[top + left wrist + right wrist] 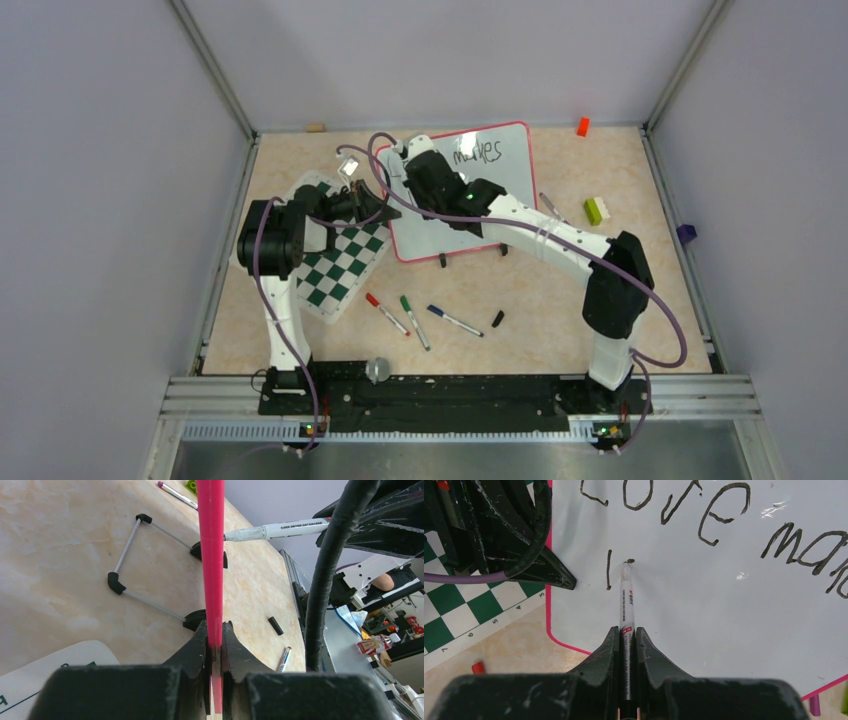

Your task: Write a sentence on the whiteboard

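While left jaws clamp the whiteboard point(704, 630), right jaws pinch a marker point(626, 600), tip on its surface.

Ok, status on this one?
Left jaws shut on board edge. Right jaws shut on marker, tip at board. Sentence into second line. Nothing blocking.

**A:** Item one: left arm point(272, 240). Pose?

**B:** It rises from its base at the near left. The elbow is bent and the forearm reaches right.

**A:** Its end?

**B:** The left gripper point(215, 630) has both fingers pinched tight on the red edge of the whiteboard point(210, 540).

**A:** Item two: right arm point(560, 240).

**B:** Its base is at the near right and the elbow is raised. The white forearm stretches up and left over the board.

**A:** Its end?

**B:** The right gripper point(626, 635) has its fingers clamped on a marker point(626, 595), whose tip is at the board's surface.

**A:** Spacing?

**B:** The two wrists are near each other. The left one's black body shows at the upper left of the right wrist view.
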